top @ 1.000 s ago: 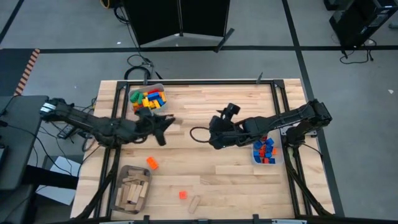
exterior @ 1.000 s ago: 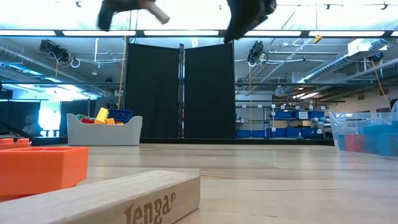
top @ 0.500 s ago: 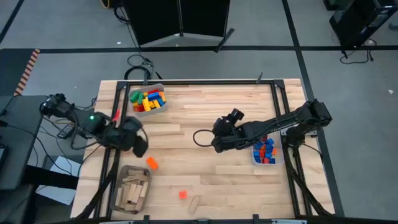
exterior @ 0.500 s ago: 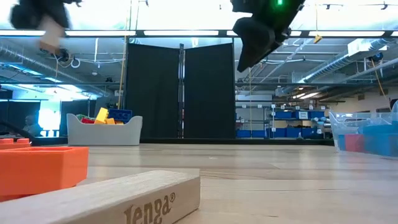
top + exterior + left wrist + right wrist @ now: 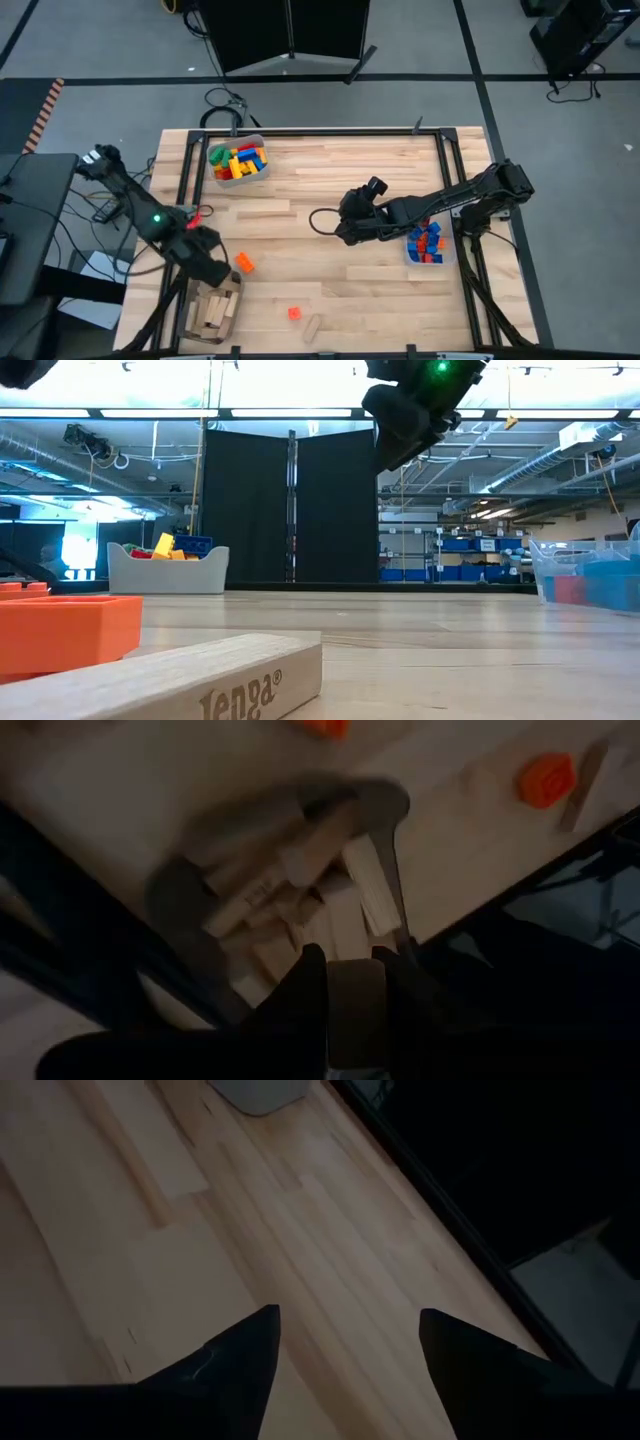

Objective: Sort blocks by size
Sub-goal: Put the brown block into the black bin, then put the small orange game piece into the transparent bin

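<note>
Looking down on the wooden bench [image 5: 330,210], we see it framed by dark rails, and both dark arms reach in over it.

Our left arm bends down toward the bench's near left corner, where the left gripper [image 5: 215,268] hangs just above the bin of wooden pieces [image 5: 212,305]. In the left wrist view its fingers [image 5: 300,995] are closed on a tan wooden block [image 5: 356,1010], held between them directly over that bin's jumbled tan pieces [image 5: 320,910].

Our right arm stretches from the right edge toward the middle of the bench, and the right gripper [image 5: 340,225] hovers over bare wood. In the right wrist view its fingers [image 5: 245,1355] stand apart with nothing between them, only bench planks showing through the gap.

Next in size come the bins. A grey bin of mixed bricks [image 5: 238,160], yellow, green, red and blue, sits at the far left corner. A clear bin of red and blue bricks [image 5: 428,243] sits near the right edge, just beside the right arm.

Loose pieces remain on the bench: a wooden block [image 5: 313,325] at the near edge, an orange brick [image 5: 245,262] just beside the left gripper, and a smaller red-orange brick [image 5: 294,313] near the loose wooden block.
</note>
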Robot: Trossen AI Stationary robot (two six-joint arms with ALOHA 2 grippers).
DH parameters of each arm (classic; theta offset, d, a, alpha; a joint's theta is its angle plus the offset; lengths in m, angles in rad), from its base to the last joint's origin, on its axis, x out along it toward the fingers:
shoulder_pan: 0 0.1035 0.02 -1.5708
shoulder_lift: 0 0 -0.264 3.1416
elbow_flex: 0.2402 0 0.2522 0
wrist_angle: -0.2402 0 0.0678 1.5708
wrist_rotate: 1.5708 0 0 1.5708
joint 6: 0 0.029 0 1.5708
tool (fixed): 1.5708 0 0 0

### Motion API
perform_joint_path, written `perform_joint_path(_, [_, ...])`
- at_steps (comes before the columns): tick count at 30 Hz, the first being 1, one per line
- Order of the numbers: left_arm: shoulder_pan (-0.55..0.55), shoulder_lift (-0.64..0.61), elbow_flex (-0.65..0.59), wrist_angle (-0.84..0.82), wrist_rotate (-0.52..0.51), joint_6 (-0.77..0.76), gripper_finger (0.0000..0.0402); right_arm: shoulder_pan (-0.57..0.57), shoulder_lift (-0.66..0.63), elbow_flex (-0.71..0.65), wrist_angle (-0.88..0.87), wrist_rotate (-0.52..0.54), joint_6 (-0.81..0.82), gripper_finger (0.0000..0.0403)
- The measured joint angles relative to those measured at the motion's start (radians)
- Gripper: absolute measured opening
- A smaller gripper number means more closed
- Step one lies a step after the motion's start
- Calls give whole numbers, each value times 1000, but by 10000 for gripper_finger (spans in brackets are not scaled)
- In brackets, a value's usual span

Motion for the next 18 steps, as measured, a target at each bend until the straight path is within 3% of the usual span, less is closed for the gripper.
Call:
perform_joint_path(10, [-116, 12, -193, 288, 23, -229, 70, 0, 0, 0, 2, -5, -17, 249])
perform_joint_path(18, [-156, 12, -205, 317, 23, -286, 184, 1, 0, 0, 3, -55, -17, 248])
